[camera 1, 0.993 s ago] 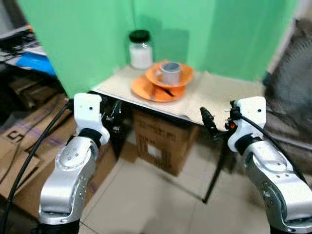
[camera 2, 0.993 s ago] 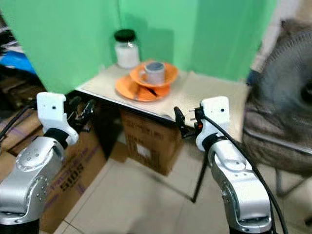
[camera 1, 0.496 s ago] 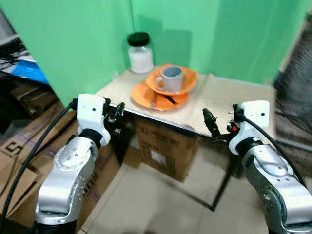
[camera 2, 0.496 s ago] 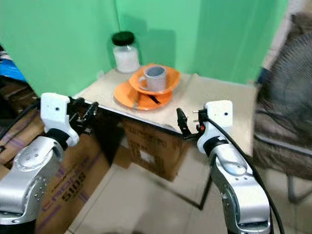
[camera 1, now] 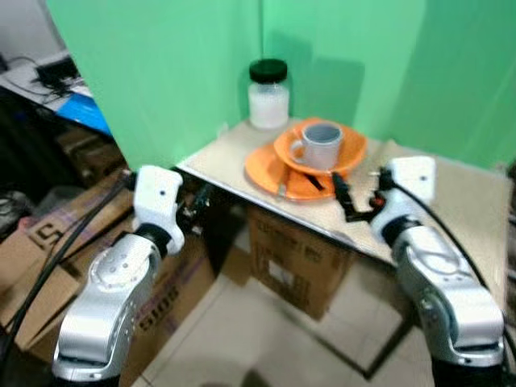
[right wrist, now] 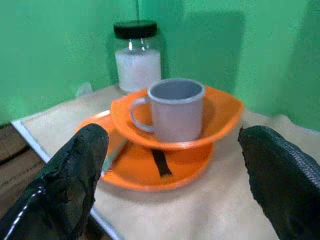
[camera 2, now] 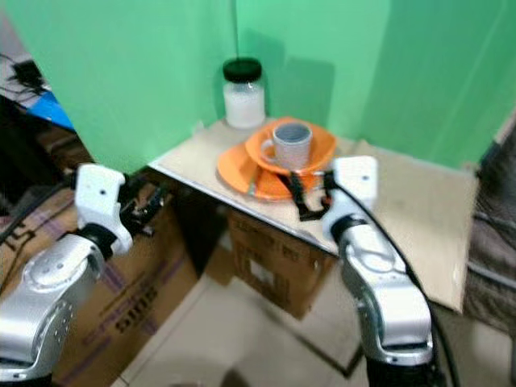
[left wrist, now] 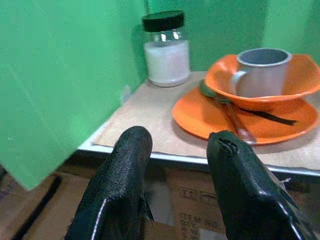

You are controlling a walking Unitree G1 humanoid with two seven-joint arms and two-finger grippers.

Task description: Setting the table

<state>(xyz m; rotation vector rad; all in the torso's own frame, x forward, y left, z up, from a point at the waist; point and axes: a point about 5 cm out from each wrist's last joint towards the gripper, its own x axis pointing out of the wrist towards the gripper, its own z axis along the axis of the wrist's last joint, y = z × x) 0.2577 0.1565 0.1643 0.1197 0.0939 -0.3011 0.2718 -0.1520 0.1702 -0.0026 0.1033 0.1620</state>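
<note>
Grey mug (right wrist: 176,110) sat at 12 o'clock of right gripper (right wrist: 175,175), beyond its spread fingers (right wrist: 70,175), not touched. Mug stood upright in orange bowl (right wrist: 220,115), bowl on orange plate (right wrist: 145,175), near table (camera 1: 451,193) corner at green wall. Spoon (left wrist: 222,105) lay on plate under bowl. White-filled jar (camera 1: 268,95) with black lid stood at 11 o'clock of mug. Left gripper (left wrist: 177,150) hung spread short of table edge, plate at its 1 o'clock. Cardboard boxes (camera 1: 298,258) sat beneath table.
</note>
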